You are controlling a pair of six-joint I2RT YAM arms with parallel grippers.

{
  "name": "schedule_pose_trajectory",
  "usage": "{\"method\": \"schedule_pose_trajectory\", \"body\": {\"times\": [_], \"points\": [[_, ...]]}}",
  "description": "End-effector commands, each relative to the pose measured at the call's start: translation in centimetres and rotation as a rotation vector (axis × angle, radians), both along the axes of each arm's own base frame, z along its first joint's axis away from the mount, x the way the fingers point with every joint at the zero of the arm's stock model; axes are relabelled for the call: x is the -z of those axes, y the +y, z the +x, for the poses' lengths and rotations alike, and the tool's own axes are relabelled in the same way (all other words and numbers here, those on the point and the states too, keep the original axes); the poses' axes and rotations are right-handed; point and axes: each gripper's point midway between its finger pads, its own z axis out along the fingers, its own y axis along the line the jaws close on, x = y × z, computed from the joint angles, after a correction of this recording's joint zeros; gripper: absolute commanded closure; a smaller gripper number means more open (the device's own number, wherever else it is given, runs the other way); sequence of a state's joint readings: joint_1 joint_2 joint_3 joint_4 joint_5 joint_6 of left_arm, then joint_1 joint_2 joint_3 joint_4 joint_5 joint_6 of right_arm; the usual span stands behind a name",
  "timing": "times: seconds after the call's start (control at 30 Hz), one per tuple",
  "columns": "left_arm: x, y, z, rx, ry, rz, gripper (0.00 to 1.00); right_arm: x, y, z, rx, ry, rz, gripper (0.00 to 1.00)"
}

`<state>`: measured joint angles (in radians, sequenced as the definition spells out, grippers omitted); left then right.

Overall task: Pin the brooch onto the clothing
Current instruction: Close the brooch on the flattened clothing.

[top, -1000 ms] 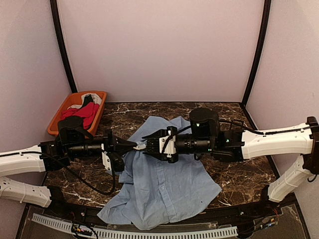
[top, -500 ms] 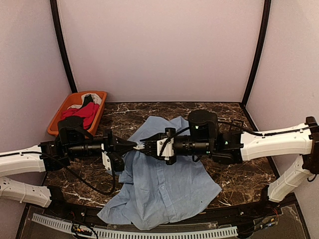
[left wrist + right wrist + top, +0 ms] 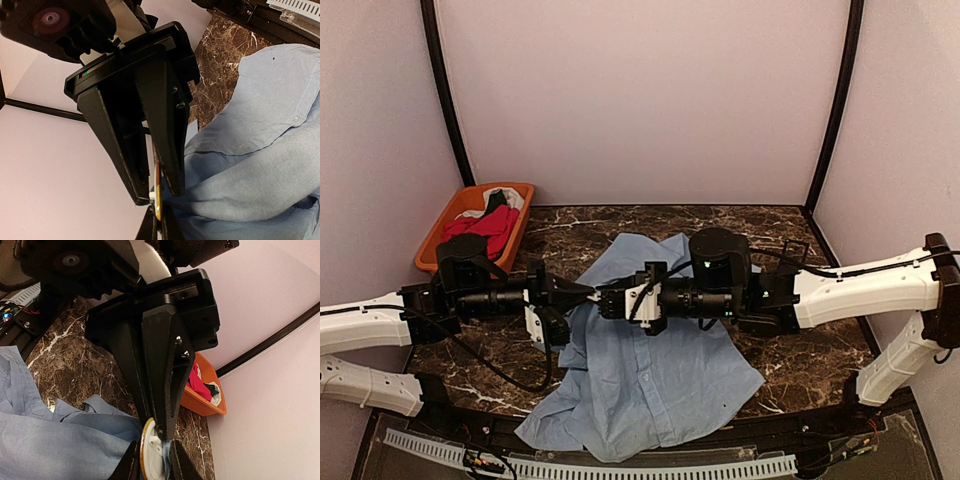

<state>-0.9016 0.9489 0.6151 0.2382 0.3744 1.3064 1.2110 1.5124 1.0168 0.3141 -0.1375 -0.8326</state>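
Observation:
The clothing, a light blue shirt [image 3: 650, 370] [image 3: 260, 150] [image 3: 50, 440], lies spread on the marble table. Above its left shoulder area my two grippers meet tip to tip. The left gripper [image 3: 588, 292] [image 3: 159, 194] is shut on the brooch [image 3: 158, 200], a thin gold-rimmed disc seen edge-on, with a fold of blue fabric beside it. The right gripper [image 3: 605, 300] [image 3: 161, 432] comes from the opposite side. Its part-open jaws stand on either side of the brooch. In the top view a white bit of the brooch shows between the fingertips.
An orange basket [image 3: 435, 250] [image 3: 200, 402] holding red, black and white garments [image 3: 485, 228] stands at the back left corner. Lilac walls enclose the dark marble table [image 3: 800, 350] on three sides. Both arms stretch well above the table's middle.
The right arm has slid left until its fingertips reach the left gripper, and its jaws have narrowed around the brooch. The left arm has stayed still, shut.

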Motion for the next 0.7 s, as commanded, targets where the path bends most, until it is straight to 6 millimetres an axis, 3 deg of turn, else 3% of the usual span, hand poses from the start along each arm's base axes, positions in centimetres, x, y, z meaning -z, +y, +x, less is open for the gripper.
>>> {"method": "schedule_pose_trajectory", "body": {"times": [0.0,0.43,0.57,0.67], "points": [[-0.76,0.06,-0.31,0.008,-0.028,-0.029,0.99,-0.48,0.17,0.10,0.023,-0.004,0.032,0.79],[-0.75,0.08,-0.29,0.007,-0.030,-0.029,0.99,-0.42,-0.32,0.10,0.033,-0.006,0.042,0.92],[-0.72,0.09,-0.31,0.008,-0.031,-0.027,0.99,-0.48,-0.51,0.41,0.053,-0.020,0.049,0.91],[-0.53,0.08,-0.34,0.011,-0.033,-0.017,0.99,-0.98,-0.73,0.71,0.072,-0.032,0.066,0.83]]}}
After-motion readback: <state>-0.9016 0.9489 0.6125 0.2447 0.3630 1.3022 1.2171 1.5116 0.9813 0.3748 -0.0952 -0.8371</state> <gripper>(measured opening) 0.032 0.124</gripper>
